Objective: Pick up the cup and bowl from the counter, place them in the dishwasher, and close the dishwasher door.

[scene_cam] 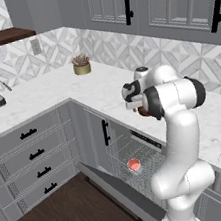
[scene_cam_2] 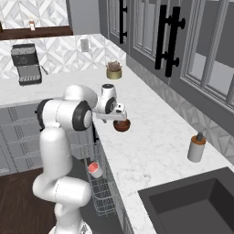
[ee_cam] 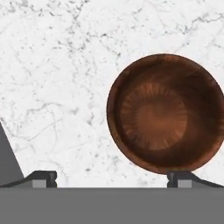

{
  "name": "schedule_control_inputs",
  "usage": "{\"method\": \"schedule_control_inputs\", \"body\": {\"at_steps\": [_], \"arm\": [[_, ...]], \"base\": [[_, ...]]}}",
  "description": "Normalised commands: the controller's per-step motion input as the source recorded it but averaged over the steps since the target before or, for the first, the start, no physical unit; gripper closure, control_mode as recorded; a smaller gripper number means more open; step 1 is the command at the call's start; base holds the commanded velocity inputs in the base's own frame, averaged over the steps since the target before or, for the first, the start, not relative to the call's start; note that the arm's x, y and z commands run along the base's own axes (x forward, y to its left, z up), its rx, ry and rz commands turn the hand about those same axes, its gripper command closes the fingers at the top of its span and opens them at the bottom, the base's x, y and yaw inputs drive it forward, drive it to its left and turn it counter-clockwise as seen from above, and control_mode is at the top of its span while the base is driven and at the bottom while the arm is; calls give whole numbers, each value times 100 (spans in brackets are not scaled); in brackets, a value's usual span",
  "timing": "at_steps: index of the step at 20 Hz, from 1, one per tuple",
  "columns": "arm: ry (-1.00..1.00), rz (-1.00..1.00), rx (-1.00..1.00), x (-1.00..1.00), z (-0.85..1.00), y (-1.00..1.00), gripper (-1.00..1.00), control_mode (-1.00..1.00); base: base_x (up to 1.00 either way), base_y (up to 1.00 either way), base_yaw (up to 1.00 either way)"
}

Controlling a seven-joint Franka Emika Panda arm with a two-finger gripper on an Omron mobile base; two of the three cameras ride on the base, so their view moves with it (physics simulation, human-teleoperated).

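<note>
Hovering open-jawed gripper [ee_cam: 111, 180] is seen offset from bowl [ee_cam: 165, 113]; rim could be clipped, bowl shoved across counter [ee_cam: 57, 65].

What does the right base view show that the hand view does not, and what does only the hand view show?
Right base view alone: the cup sitting in the dishwasher rack, the soap dispenser, the potted plant, the coffee machine and the sink.

Hand view alone: the bowl's inside from straight above, and the open pincer with one fingertip beside the bowl's rim.

Both: the brown bowl on the white marble counter.
</note>
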Motion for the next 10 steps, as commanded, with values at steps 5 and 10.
{"method": "schedule_control_inputs", "body": {"at_steps": [5, 10], "arm": [[0, 8, 0, 34, -22, -1, -100, -100], [0, 13, 0, 30, -22, -14, -100, -100]], "base": [[0, 0, 0], [0, 0, 0]]}}
